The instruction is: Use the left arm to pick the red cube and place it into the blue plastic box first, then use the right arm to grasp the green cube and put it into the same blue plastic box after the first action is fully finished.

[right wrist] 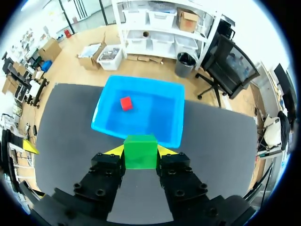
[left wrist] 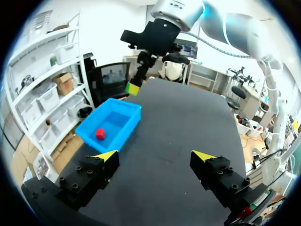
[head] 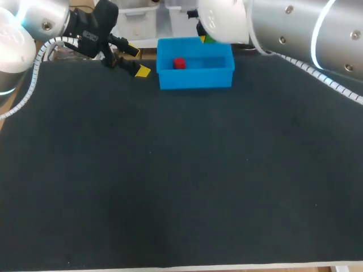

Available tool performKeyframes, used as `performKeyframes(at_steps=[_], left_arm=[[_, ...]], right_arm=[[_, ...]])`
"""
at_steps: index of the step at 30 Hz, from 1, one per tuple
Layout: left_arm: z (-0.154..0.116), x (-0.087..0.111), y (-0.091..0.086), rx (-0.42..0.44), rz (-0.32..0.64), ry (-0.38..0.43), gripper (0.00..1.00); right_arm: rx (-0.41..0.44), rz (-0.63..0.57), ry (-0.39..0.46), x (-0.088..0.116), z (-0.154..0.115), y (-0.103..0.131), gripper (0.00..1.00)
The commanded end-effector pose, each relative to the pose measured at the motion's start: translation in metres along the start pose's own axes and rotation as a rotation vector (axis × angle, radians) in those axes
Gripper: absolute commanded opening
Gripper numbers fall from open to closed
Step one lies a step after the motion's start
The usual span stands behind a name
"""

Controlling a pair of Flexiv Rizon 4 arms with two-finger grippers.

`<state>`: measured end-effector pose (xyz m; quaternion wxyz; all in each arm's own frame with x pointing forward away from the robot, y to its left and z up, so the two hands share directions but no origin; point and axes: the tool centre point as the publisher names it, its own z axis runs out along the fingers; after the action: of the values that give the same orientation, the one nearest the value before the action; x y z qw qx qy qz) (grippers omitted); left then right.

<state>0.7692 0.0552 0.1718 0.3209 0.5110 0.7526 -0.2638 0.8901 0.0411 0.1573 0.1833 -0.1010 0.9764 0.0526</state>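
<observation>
Head view: the small red cube (head: pixel 179 63) lies inside the open blue plastic box (head: pixel 195 80) at the far edge of the black table (head: pixel 181 170). The left gripper (head: pixel 138 60) hangs just left of the box.

Left wrist view: its fingers are spread and empty.

Right wrist view: the right gripper (right wrist: pixel 140 150) clamps the green cube (right wrist: pixel 140 153), with the box just ahead.

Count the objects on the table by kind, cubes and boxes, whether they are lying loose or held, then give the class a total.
Cubes: 2 (red cube, green cube)
Boxes: 1 (blue plastic box)
Total: 3
</observation>
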Motion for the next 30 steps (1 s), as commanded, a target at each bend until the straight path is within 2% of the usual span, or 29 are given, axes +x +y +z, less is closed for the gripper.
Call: performKeyframes(at_steps=[1, 7, 20, 30], left_arm=[[0.000, 0.001, 0.000, 0.001, 0.004, -0.005, 1.00], [0.000, 0.001, 0.000, 0.001, 0.004, -0.005, 1.00], [0.000, 0.001, 0.000, 0.001, 0.004, -0.005, 1.00], [0.000, 0.001, 0.000, 0.001, 0.004, -0.005, 1.00]], right_arm=[[-0.039, -0.016, -0.024, -0.008, 0.001, -0.008, 0.00], [-0.101, -0.053, -0.056, -0.024, 0.005, -0.015, 0.00], [-0.239, -0.155, -0.087, -0.051, 0.021, -0.014, 0.00], [-0.280, -0.206, -0.074, -0.061, 0.042, -0.020, 0.00]])
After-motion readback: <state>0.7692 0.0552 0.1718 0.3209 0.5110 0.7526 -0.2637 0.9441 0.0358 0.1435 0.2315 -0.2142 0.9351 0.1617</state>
